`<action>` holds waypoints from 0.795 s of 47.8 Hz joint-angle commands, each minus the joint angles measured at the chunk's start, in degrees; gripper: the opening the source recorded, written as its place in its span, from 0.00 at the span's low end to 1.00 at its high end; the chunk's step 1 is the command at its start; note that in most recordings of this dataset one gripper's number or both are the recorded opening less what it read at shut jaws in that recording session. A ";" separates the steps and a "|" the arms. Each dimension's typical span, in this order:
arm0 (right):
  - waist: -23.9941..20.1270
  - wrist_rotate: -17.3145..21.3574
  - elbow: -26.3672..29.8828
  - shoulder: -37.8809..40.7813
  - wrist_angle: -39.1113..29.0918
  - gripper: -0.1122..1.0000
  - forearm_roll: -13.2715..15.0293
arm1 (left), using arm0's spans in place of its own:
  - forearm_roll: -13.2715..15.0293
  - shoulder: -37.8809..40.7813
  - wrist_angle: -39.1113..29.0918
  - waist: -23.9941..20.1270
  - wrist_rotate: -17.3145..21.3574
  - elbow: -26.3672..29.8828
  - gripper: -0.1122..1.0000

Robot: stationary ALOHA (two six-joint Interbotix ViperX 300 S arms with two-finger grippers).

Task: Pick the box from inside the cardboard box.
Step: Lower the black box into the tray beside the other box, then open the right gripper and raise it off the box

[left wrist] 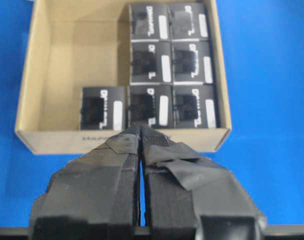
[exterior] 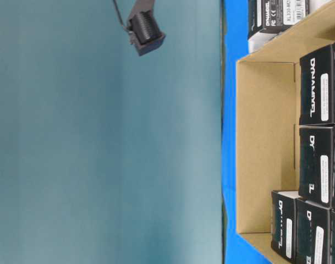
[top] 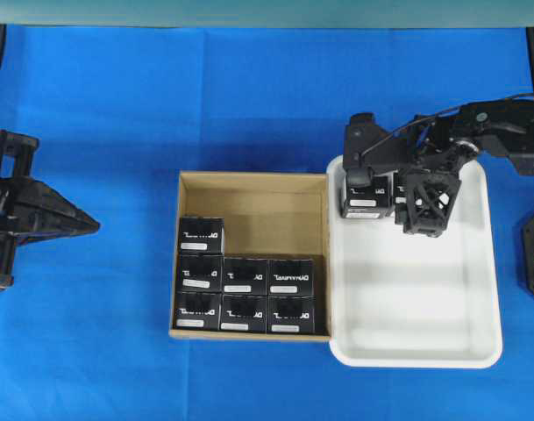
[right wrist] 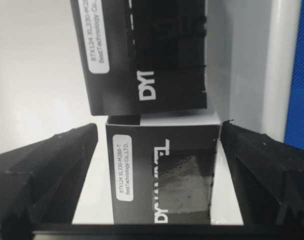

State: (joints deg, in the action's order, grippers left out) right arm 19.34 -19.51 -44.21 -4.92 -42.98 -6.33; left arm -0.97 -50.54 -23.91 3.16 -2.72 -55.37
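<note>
The white plastic tray [top: 413, 351] holds two black boxes in its far corner; the cardboard box [top: 249, 189] holds seven. The right gripper [right wrist: 156, 170] straddles the box [right wrist: 161, 175], fingers [right wrist: 47, 165] spread apart, a gap on each side. The left gripper [left wrist: 141, 134] is pressed together, empty, just outside the carton.

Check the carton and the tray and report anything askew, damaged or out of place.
Nothing stands out. Seven black boxes sit upright in square rows in the cardboard box, none tipped or crushed. Two more stand together in the far corner of the white tray, one between the open jaws of the right end effector. No spills.
</note>
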 commanded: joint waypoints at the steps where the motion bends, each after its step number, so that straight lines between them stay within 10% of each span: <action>1: 0.00 0.18 1.23 -0.97 -0.79 0.98 -0.26 | -0.09 0.18 0.53 0.00 -0.09 1.58 0.09; 38: -3.78 10.28 3.08 -23.82 7.03 0.98 -1.32 | -0.09 0.00 0.44 -0.53 0.26 1.49 0.09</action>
State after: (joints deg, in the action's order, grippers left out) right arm 16.70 -9.23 -40.43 -26.98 -39.55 -7.38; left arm -0.88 -50.71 -23.91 2.99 -2.64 -55.37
